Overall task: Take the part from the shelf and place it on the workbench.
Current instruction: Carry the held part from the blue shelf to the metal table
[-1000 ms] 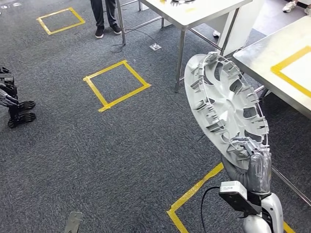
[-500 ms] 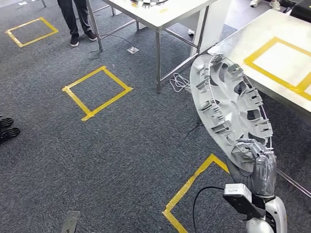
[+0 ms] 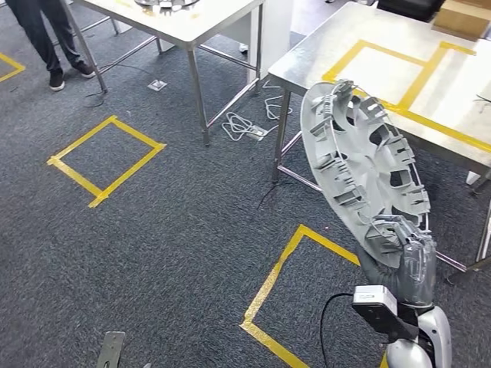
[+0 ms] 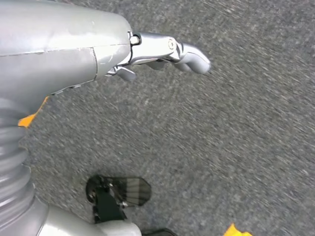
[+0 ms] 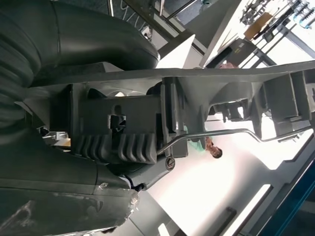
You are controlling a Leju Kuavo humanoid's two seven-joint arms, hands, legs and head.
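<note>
Right hand [image 3: 405, 261] grips the lower rim of the round silver plastic wheel cover [image 3: 362, 161], ribbed back facing the camera, tilted in the air in front of the steel workbench with yellow tape [image 3: 376, 69]. Its fingers are visible, curled over the rim onto the ribbed side. Left hand [image 4: 159, 51] hangs over grey carpet [image 3: 173, 253], fingers extended, holding nothing.

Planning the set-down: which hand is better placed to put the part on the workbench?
The right hand: it already grips the part beside the workbench. The left hand hangs over carpet.
</note>
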